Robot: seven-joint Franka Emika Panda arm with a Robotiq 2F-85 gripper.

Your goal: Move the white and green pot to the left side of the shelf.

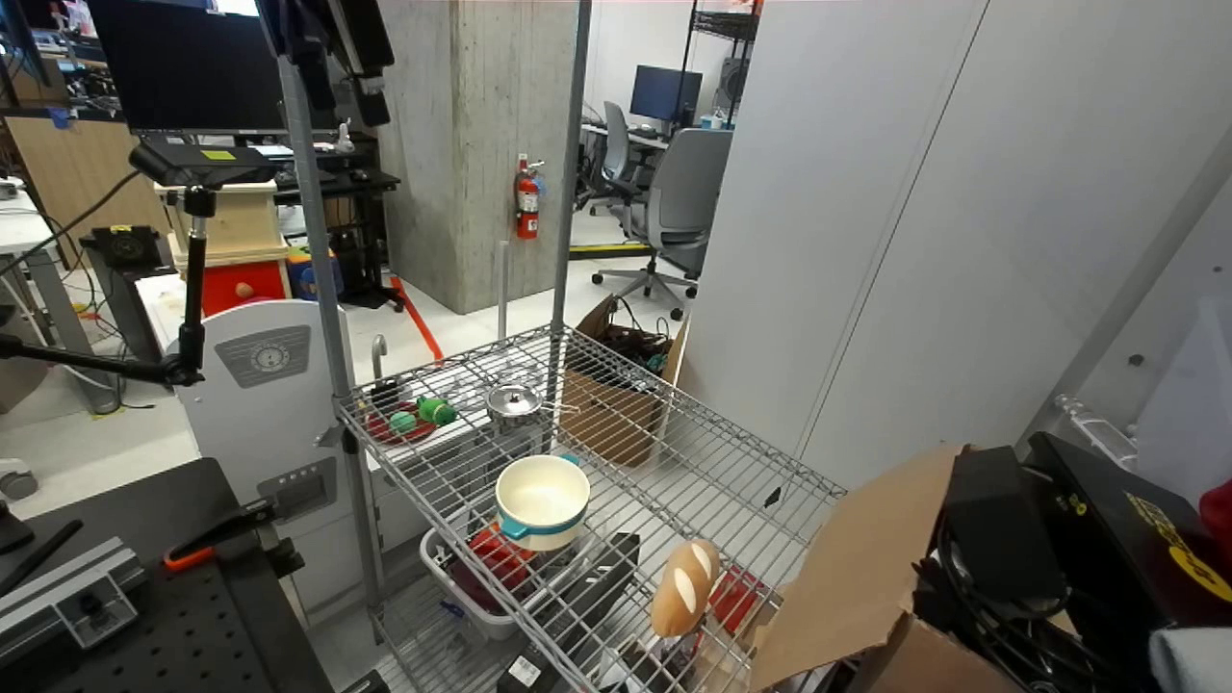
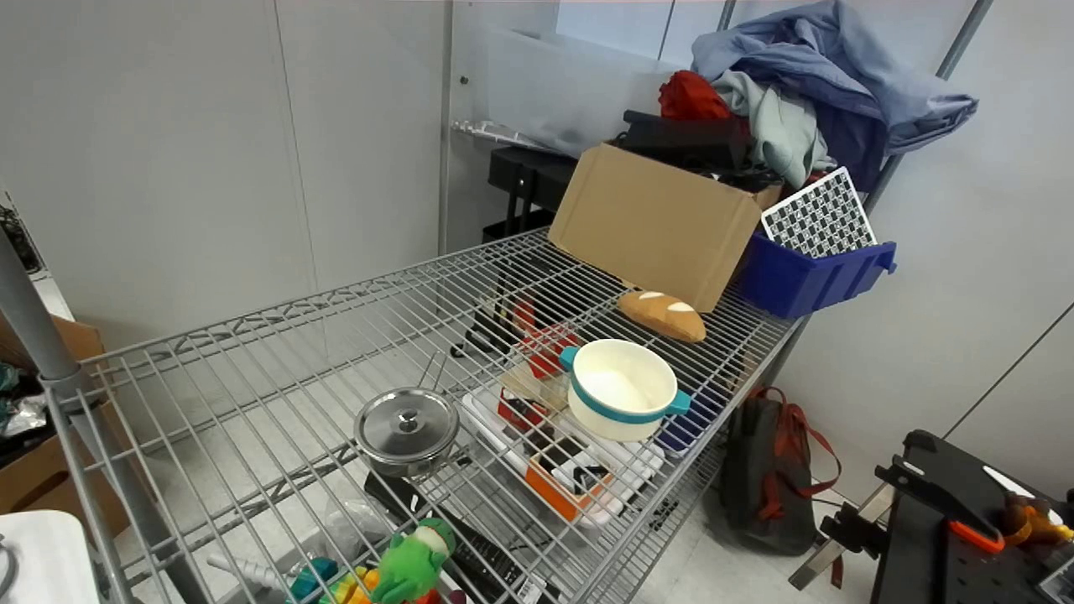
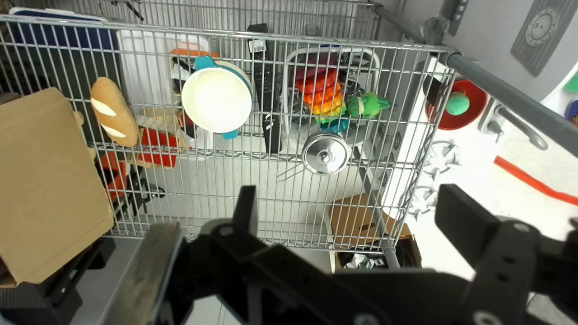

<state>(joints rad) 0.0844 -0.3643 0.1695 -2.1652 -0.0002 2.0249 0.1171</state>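
The white and green pot, cream-white with teal handles and band, stands upright on the shelf in both exterior views. It shows at upper left centre in the wrist view. The shelf is a silver wire rack, also seen in an exterior view and the wrist view. My gripper is open and empty, its fingers wide apart, above the shelf and away from the pot. A dark part that appears to be the gripper hangs at the top of an exterior view.
A lidded steel pan and a bread loaf lie on the shelf on opposite sides of the pot. A cardboard box and blue bin stand at one end. Posts rise at the corners.
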